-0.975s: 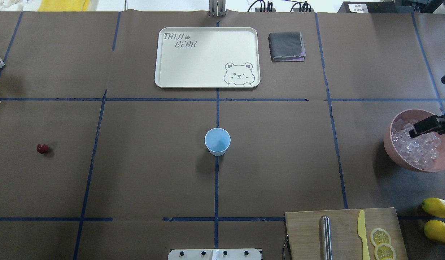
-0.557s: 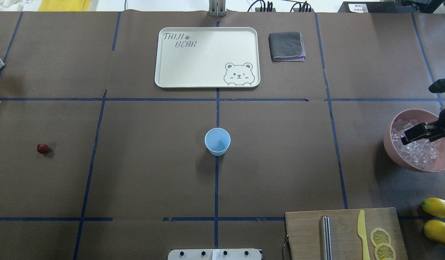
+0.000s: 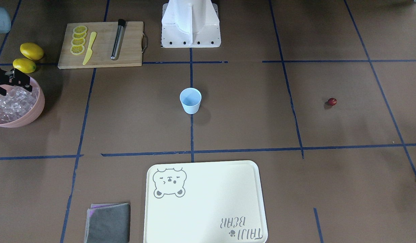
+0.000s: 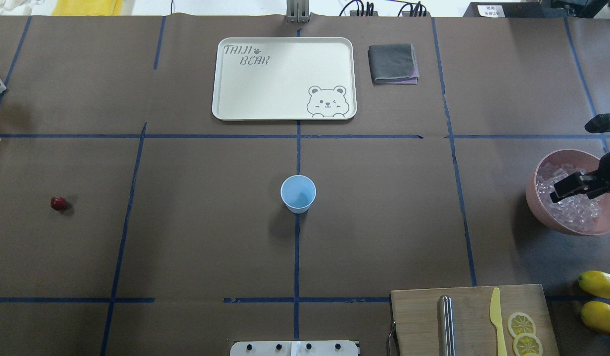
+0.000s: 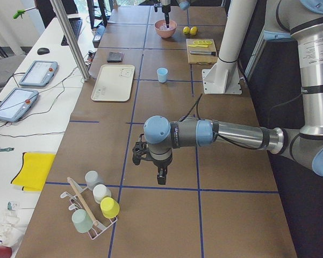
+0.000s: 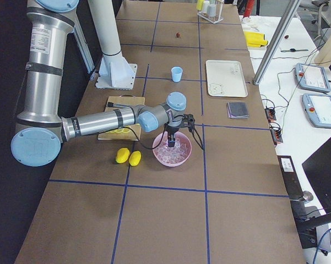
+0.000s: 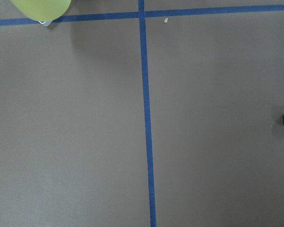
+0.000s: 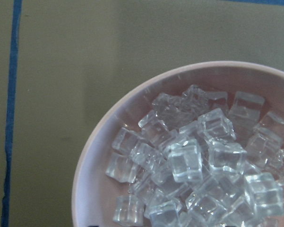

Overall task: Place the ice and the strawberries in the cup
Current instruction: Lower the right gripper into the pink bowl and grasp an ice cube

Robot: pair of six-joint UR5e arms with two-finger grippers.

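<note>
The cup [image 4: 298, 194] is seen upright at the centre of the overhead view, on a blue tape line [image 4: 297, 257], with its mouth open. The ice [image 4: 572, 210] is heaped in a pink bowl [image 4: 535, 200] at the right edge. The strawberry [image 4: 58, 203] lies alone at the far left, well apart from both. Between cup and bowl, and between cup and berry, only brown table covering [image 4: 384, 207] crossed by tape is shown.

The right gripper [image 4: 572, 187] is held over the ice inside the bowl's rim; how wide its jaws stand cannot be told. The left gripper [image 5: 149, 169] is seen only in the left side view, pointed down above the table near a rack of cups [image 5: 91, 207]; its opening cannot be told either.

Above the cup a cream tray [image 4: 225, 99] is placed, with a folded grey cloth [image 4: 393, 63] just beside it. At lower right a cutting board [image 4: 418, 316] carries a metal rod [image 4: 446, 324], a yellow knife [image 4: 496, 321] and lemon slices [image 4: 521, 325]. Two lemons [image 4: 599, 284] lie between the board and the bowl.
</note>
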